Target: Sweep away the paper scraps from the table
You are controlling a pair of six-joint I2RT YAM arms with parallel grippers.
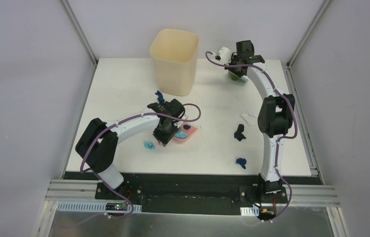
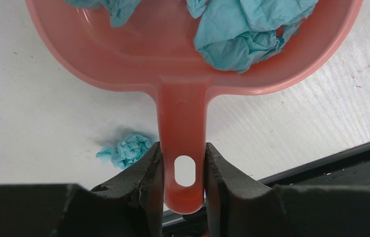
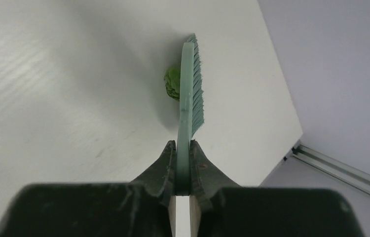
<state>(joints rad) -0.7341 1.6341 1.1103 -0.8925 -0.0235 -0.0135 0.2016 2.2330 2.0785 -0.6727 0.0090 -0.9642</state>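
White tabletop spans the scene between grey walls on the left, right and far sides, with a black strip along its near edge. A cream bin stands upright at the far middle. The left arm arches in from the near left to the middle of the tabletop. The right arm rises along the right edge and reaches the far right corner, beside the bin but apart from it. The widest open stretches lie along the left side and the near middle.

A pink dustpan lies in the middle. Its handle is clamped in the left pincer, and its pan lies to the right of the pincer. A green brush is held edge-on in the right pincer, bristles towards the far wall, close to the tabletop's far right edge.

Some teal paper scraps sit inside the dustpan. A teal wad lies on the tabletop just left of the handle. A dark blue wad lies near the foot of the bin. A black wad and a blue wad lie on the right half near the right arm, with a white scrap just beyond the black one. A green wad sits against the brush's back; whether they touch cannot be told.
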